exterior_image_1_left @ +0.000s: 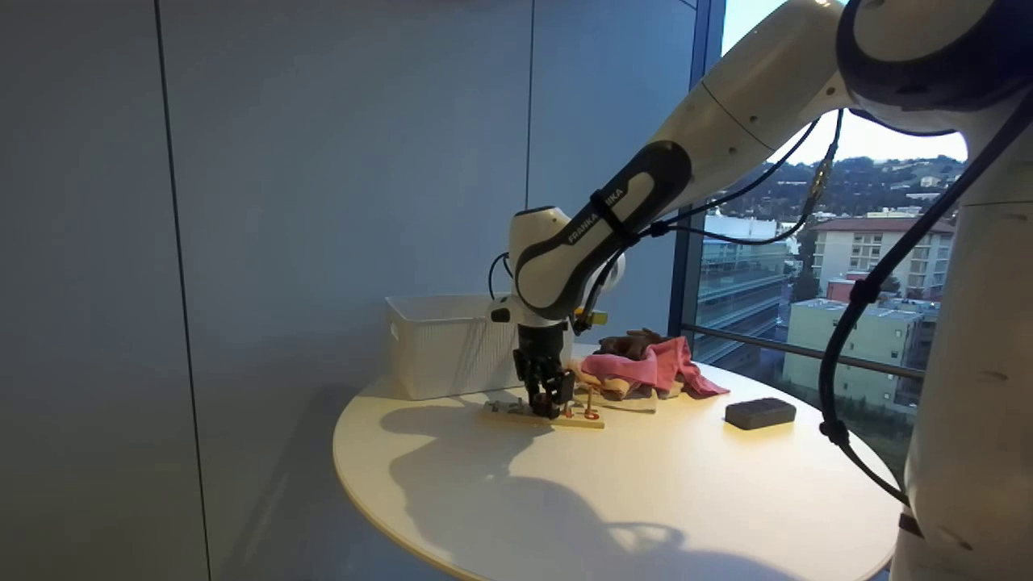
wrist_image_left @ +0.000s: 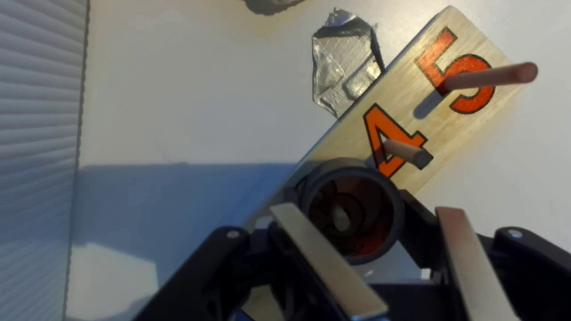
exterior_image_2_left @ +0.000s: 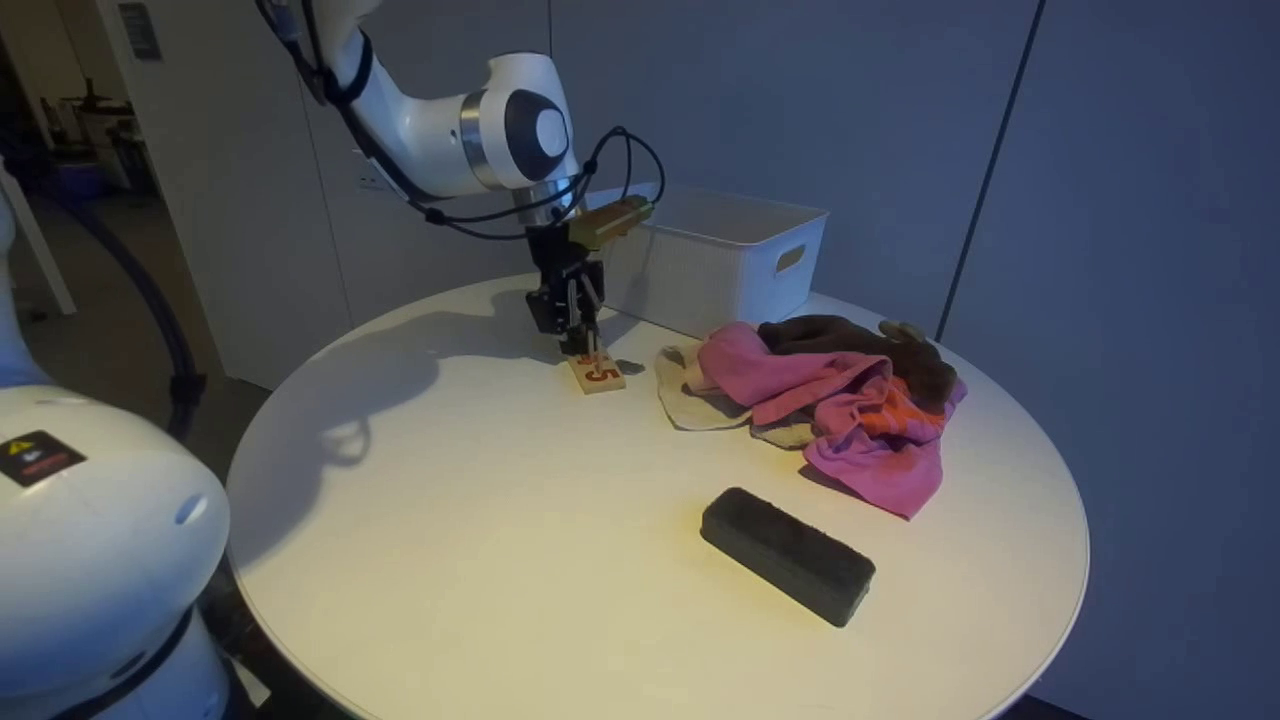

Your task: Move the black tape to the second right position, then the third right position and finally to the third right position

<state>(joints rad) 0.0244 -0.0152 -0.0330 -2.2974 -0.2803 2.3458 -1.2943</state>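
"Quick, where's the black tape [wrist_image_left: 398, 207]?"

"Here, between my jaws! They are closing, one on either side, but I don't have hold of it yet!"

"And underneath?"

"The wooden board [wrist_image_left: 401, 93], and a peg [wrist_image_left: 341, 218] showing through the tape's open middle, next along from the orange 4 [wrist_image_left: 388, 124]! It's dark in there, so how far down the tape sits, I can't tell."

"Neighbours?"

"A crumpled silvery patch [wrist_image_left: 342, 62] just beside the board, the white box [exterior_image_1_left: 448, 359] near, pink cloth [exterior_image_2_left: 780, 375] heaped near too, and, well apart across the desk [exterior_image_2_left: 480, 560], the black block [exterior_image_2_left: 785, 555]!"
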